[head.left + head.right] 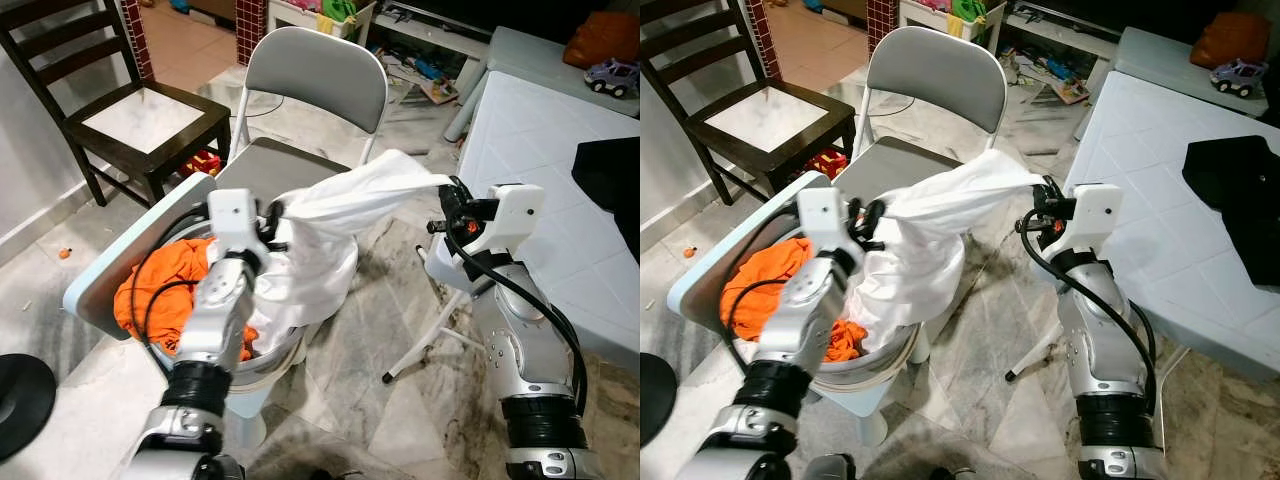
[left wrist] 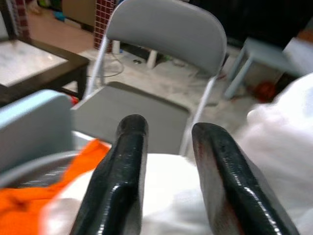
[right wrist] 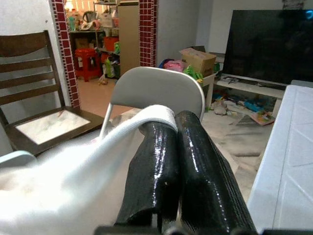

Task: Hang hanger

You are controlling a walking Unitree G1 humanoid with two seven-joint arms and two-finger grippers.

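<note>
A white garment (image 1: 330,215) stretches in the air between my two grippers, above a laundry basket (image 1: 272,366) of orange clothes (image 1: 160,290). My right gripper (image 1: 447,195) is shut on the garment's right end; in the right wrist view the cloth (image 3: 98,161) wraps over the closed fingertips (image 3: 161,127). My left gripper (image 1: 272,222) is at the garment's left end, over the basket. In the left wrist view its fingers (image 2: 122,166) stand apart, with the white cloth (image 2: 171,196) lying below them and not pinched. No hanger can be made out.
A grey folding chair (image 1: 315,70) stands just behind the basket, a dark wooden chair (image 1: 150,120) to its left. A white table (image 1: 540,170) with a black cloth (image 1: 612,170) borders the right, with a toy car (image 1: 612,75) on a grey-blue table behind it. A light blue panel (image 1: 120,265) leans by the basket.
</note>
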